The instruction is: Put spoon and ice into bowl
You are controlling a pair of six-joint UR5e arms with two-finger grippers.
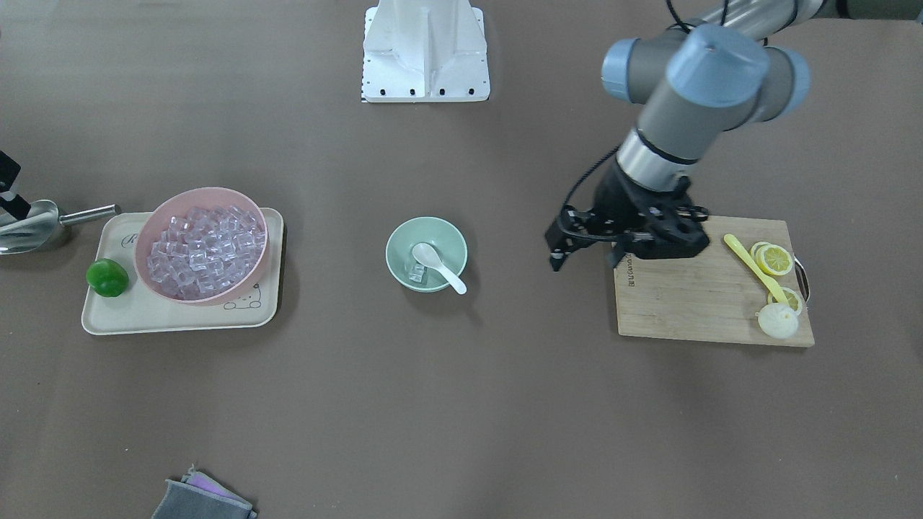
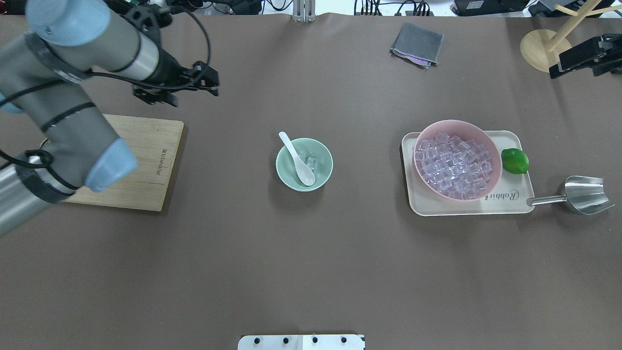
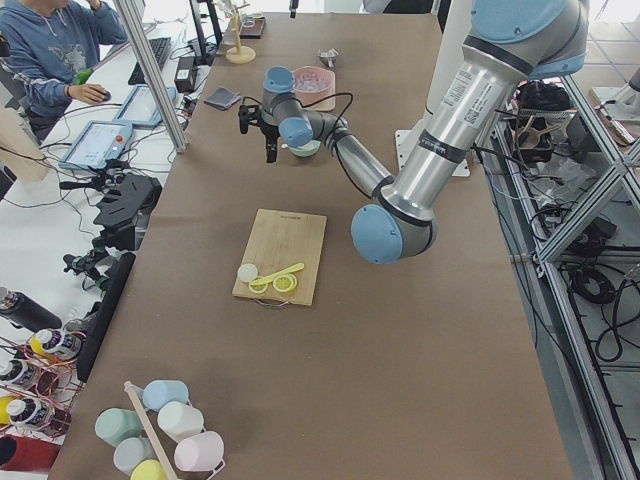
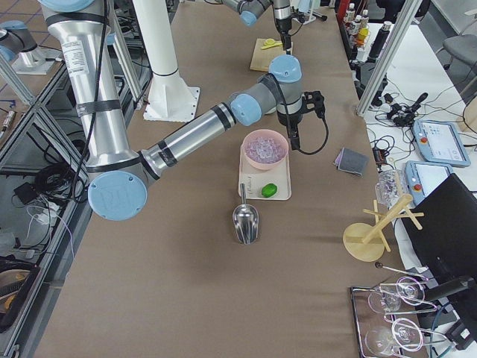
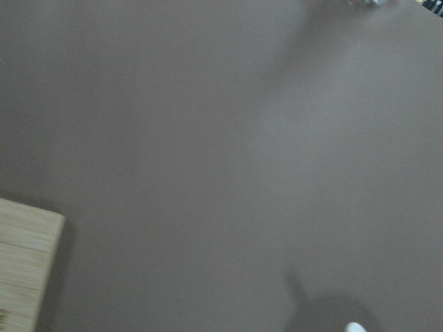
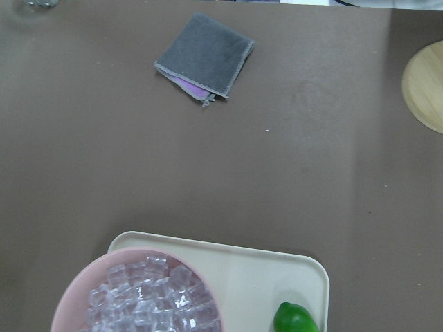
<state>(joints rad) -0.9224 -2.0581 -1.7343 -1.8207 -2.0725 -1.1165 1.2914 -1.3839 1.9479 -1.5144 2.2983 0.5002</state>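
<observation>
The mint-green bowl [image 1: 401,245] [image 2: 287,171] stands at the table's middle. The white spoon [image 1: 440,270] [image 2: 297,158] lies in it, its handle resting over the rim. A clear ice cube [image 1: 417,272] [image 2: 311,162] lies in the bowl beside the spoon. My left gripper [image 1: 588,256] [image 2: 177,92] hangs open and empty above the table, between the bowl and the cutting board's edge. My right gripper [image 2: 559,65] [image 1: 6,191] is high at the far side, apart from everything, and looks open and empty.
A pink bowl [image 1: 209,193] [image 2: 457,124] full of ice and a lime [image 1: 107,277] sit on a cream tray [image 1: 144,313]. A steel scoop [image 2: 585,194] lies beside it. A cutting board [image 1: 692,303] holds lemon slices [image 1: 774,259] and a yellow utensil [image 1: 753,267]. A grey cloth [image 2: 417,43] lies far off.
</observation>
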